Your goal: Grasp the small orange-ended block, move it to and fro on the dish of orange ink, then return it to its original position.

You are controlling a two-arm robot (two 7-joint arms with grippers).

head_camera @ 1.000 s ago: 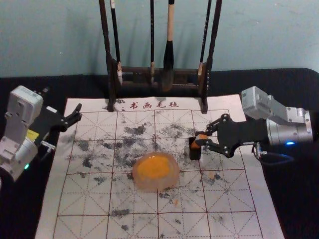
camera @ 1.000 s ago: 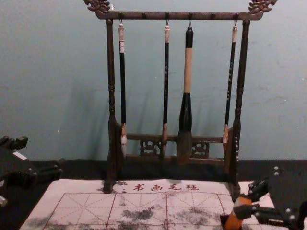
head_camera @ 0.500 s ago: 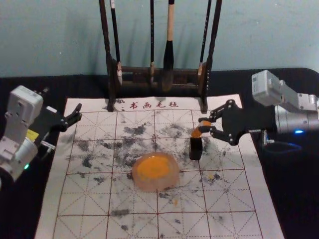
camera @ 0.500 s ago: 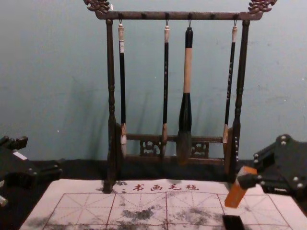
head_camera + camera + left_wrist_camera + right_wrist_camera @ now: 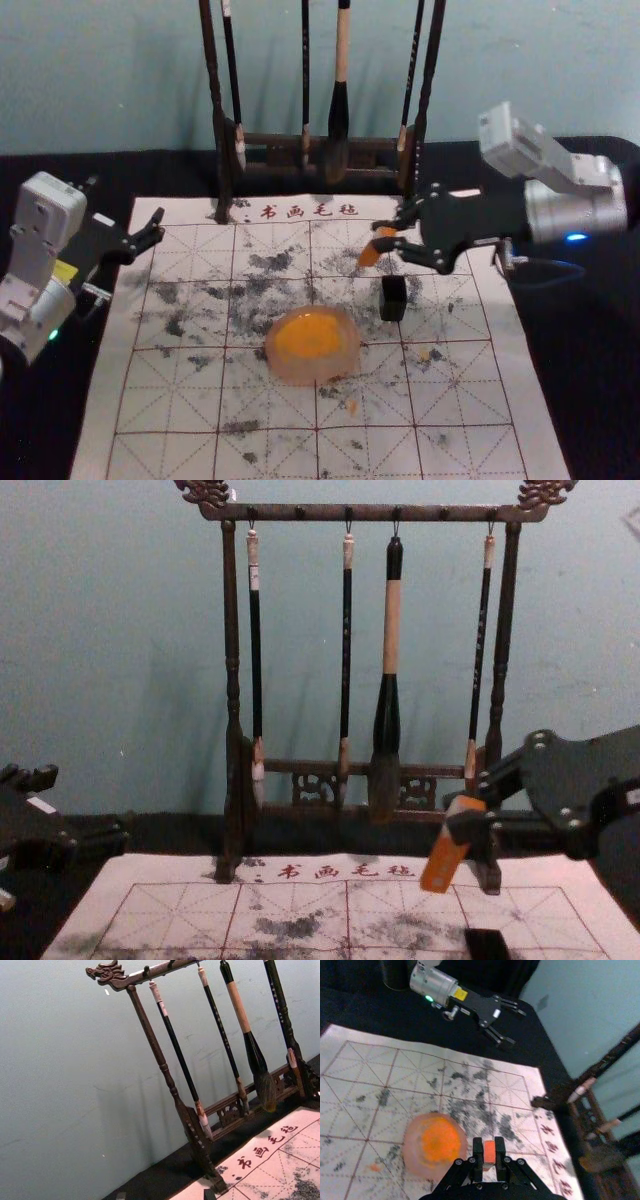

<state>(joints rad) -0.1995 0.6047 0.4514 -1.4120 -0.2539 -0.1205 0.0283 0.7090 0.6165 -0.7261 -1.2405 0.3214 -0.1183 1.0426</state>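
Well, head view: right gripper (image 5: 378,239) pinches one block (image 5: 370,256) above the mat (image 5: 450,400); one holder (image 5: 393,300); one dish (image 5: 312,370) nearer the near edge; left gripper (image 5: 157,228) parked, spread, by the far left corner. Left wrist view: four brushes (image 5: 254,1055). Right wrist view: block's end. Chest view adds the rack's top bar (image 5: 320,513).

1. Ahead of me I see a plain, pale blue-green wall (image 5: 120,630), with small specks and faint scuffs on it.
2. Soft, dim shadows (image 5: 175,700) fall on it, to the left of the stand in my chest view.
3. My table (image 5: 595,420) wears a black cloth, its far edge near the wall.
4. Towards its back I have a dark wooden stand (image 5: 300,513), dragon heads carved at its ends, four brushes (image 5: 391,710) hanging upright from its top bar.
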